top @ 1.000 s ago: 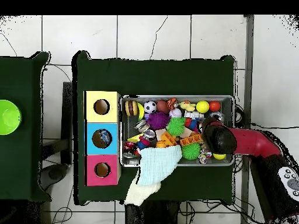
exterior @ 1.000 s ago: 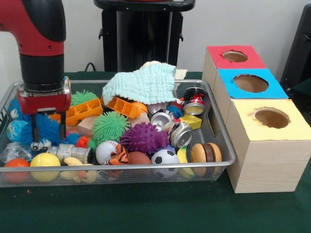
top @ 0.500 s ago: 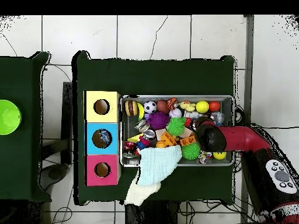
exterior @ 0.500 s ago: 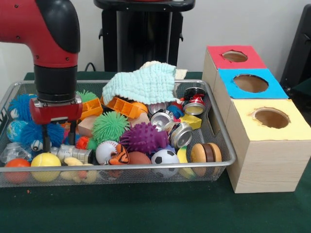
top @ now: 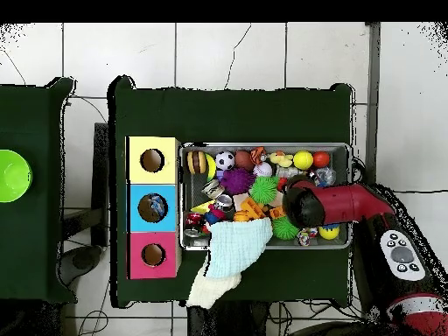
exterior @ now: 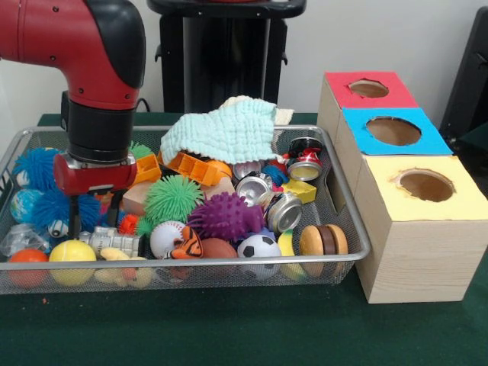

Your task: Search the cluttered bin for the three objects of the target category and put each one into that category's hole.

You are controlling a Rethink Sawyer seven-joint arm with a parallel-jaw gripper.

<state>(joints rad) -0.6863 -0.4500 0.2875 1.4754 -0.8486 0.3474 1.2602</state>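
The arm (exterior: pixel 72 38) has shifted only slightly over the last second, its gripper (exterior: pixel 94 221) still over the blue spiky balls (exterior: pixel 42 183). The jaws are spread and empty, their tips hanging just above a small silver toy robot (exterior: pixel 114 241) near the bin's front rim. Nothing has been lifted, so the search appears to be still in progress, with no object on its way to a hole. Which category is sought cannot be told; some cans (exterior: pixel 284 210) lie in the bin's other half, near the boxes. The wrist points down at a slight tilt, the red elbow bent above the bin's end farthest from the boxes; from overhead the arm (top: pixel 350 203) reaches in over the bin's short side. The red (exterior: pixel 369 88), blue (exterior: pixel 393 131) and yellow (exterior: pixel 425 185) holes stand in a row on the desk (exterior: pixel 229 328), just beside the bin.
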